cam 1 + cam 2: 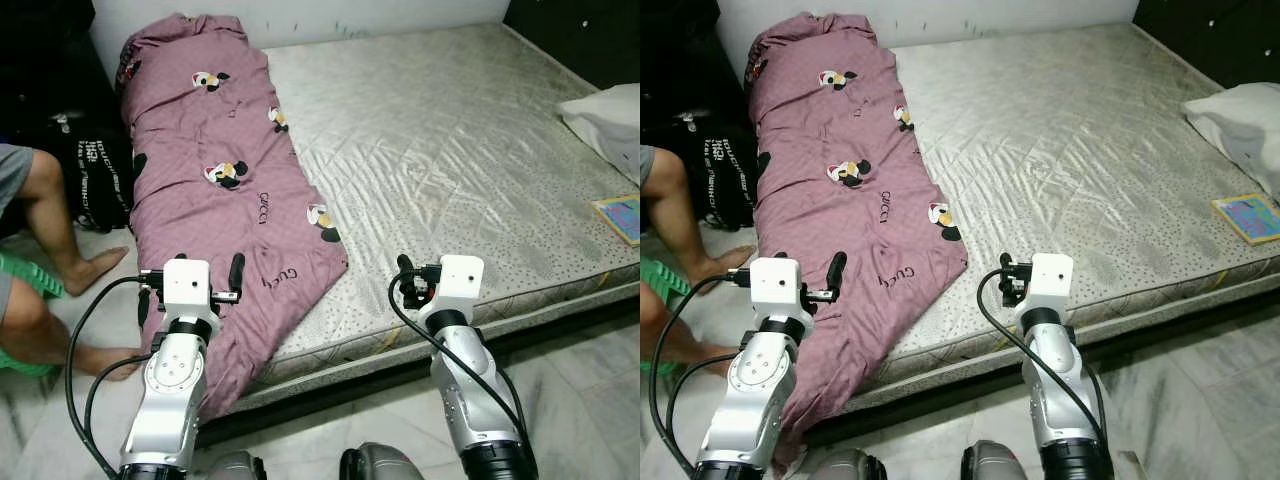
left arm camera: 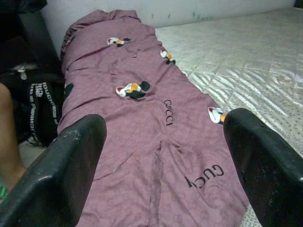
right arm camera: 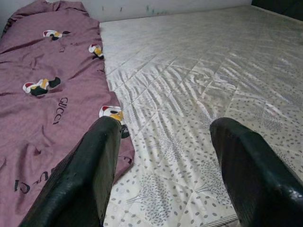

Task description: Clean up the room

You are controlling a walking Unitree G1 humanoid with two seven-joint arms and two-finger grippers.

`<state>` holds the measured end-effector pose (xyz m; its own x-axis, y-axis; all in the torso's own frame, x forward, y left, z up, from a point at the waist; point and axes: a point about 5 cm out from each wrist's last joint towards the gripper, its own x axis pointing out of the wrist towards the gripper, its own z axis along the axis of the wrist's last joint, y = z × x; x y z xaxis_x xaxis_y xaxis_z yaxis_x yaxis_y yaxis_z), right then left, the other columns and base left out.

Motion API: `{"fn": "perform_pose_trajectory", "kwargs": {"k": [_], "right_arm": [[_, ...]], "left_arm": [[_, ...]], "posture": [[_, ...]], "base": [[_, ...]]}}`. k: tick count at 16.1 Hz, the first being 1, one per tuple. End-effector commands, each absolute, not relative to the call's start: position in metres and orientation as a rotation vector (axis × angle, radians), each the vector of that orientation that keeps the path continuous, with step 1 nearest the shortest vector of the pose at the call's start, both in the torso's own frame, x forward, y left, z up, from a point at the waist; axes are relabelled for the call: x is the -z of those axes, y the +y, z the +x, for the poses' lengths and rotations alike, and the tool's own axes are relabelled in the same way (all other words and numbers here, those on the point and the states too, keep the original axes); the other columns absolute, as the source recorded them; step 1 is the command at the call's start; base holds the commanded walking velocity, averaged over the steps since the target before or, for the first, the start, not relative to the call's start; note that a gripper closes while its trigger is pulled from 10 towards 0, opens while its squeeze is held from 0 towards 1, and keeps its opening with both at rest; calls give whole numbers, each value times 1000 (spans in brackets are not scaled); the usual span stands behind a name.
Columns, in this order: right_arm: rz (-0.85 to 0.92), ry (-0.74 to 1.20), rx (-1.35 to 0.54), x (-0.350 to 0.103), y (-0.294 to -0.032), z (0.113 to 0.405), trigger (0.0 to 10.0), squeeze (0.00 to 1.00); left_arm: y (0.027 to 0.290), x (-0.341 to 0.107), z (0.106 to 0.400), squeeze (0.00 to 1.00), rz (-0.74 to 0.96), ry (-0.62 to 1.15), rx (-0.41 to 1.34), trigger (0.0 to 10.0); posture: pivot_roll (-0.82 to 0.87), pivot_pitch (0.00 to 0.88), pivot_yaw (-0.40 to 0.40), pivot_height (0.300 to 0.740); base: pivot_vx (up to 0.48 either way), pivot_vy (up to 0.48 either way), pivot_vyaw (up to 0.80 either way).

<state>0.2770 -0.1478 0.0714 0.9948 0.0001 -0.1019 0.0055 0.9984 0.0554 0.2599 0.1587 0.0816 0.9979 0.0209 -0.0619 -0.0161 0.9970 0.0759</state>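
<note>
A purple blanket (image 1: 225, 190) with cartoon prints is lying along the left side of a bare mattress (image 1: 450, 170), from the upper left of the frame down to the lower left, and its lower end is hanging over the near edge of the mattress toward the floor (image 1: 590, 400); the mattress is taking most of the upper and middle part of the frame.

The left hand (image 1: 190, 283) is hovering in the lower left of the frame, over the hanging end of the blanket; its two black fingers (image 2: 61, 175) are standing wide apart and are holding nothing; in the left wrist view the blanket is showing between them.

The right hand (image 1: 413, 280) is hovering in the lower middle of the frame, at the near edge of the mattress, just to the right of the blanket's corner; its fingers (image 3: 90, 175) are also spread wide and are gripping nothing; the right wrist view is showing the mattress between them and the blanket beside one finger.

At the right edge of the frame a white pillow (image 1: 610, 125) is lying on the mattress, and a colourful book (image 1: 625, 217) is lying near it, below it in the frame.

At the left edge a person's bare legs (image 1: 50, 230) are resting on the floor, beside a black bag (image 1: 95, 180); something green (image 1: 25, 285) is under the legs, and I cannot tell what it is.
</note>
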Motion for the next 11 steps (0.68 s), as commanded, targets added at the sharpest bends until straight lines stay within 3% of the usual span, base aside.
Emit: {"fn": "perform_pose_trajectory", "kwargs": {"k": [1,6,11], "right_arm": [[60,97,7,-73,-148,277,10000,0],[60,100,2,-72,-148,278,10000,0],[63,104,-1,-73,-147,279,10000,0]], "left_arm": [[161,-84,260,0,93,55,-32,10000],[162,-84,261,0,99,51,-46,10000],[162,-85,262,0,100,46,-59,10000]], "posture": [[-13,75,2,667],[-15,72,1,612],[-14,76,1,607]], "base": [[0,0,0],[0,0,0],[0,0,0]]}}
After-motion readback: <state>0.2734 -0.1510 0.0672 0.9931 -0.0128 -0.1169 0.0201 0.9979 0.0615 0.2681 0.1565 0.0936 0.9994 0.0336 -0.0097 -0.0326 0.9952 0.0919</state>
